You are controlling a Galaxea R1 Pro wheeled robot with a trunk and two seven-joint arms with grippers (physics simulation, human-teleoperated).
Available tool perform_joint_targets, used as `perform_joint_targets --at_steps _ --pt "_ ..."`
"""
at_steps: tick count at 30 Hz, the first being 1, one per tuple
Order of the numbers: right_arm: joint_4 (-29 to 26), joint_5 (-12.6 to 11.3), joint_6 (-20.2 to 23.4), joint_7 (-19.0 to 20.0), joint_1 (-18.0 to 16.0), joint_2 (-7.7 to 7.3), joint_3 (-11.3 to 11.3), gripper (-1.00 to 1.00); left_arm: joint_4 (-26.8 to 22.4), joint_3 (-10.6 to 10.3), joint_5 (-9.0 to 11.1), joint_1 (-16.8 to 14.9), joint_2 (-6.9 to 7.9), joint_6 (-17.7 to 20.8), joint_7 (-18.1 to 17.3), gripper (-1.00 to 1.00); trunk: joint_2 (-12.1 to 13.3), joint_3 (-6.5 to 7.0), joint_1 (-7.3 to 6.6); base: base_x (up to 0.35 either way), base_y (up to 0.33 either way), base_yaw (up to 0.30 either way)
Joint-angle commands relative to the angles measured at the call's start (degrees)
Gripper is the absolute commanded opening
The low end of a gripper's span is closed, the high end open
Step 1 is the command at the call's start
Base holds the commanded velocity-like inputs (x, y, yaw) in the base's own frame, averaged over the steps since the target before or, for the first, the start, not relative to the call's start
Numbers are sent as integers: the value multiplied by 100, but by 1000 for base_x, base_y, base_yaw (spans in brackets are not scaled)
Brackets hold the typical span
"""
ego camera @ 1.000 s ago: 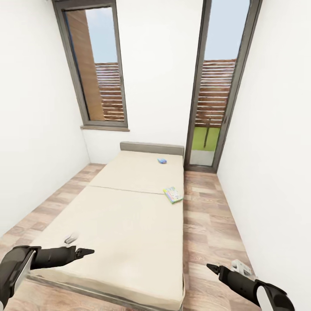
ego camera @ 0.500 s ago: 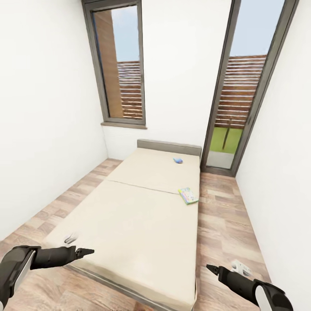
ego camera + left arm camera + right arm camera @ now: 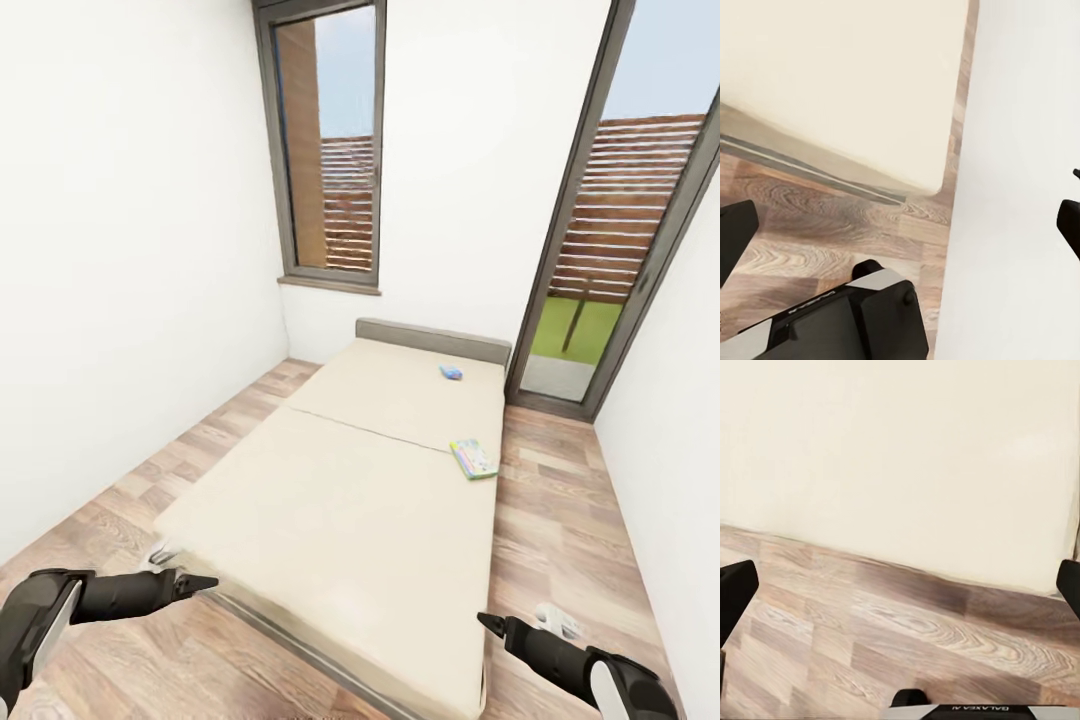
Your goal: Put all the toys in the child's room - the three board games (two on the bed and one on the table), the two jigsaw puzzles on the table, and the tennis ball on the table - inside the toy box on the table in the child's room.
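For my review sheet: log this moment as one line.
phase: facing bed | games: blue box, colourful box on bed | left gripper: empty | right gripper: empty

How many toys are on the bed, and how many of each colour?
Small blue game box: 1
Yellow-red-green game box: 1
Total on the bed: 2

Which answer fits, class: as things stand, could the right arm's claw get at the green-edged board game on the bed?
Probably not yet. The green-edged board game lies far up the bed by its right edge, while the right claw hangs near the bed's foot. Nothing blocks the way; the robot looks too far off.
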Motion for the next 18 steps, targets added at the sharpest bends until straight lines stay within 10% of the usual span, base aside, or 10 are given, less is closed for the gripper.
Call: perform_joint_targets --at_steps 1,18 --pt "-6 -5 35 21 -4 1 -3 100 1 6 -5 -8 -2 52 -20 100 -13 -17 3 0 0 271" --pt "-90 -5 53 32 -4 1 15 100 1 6 -3 -9 2 52 -20 100 -13 -92 3 0 0 271"
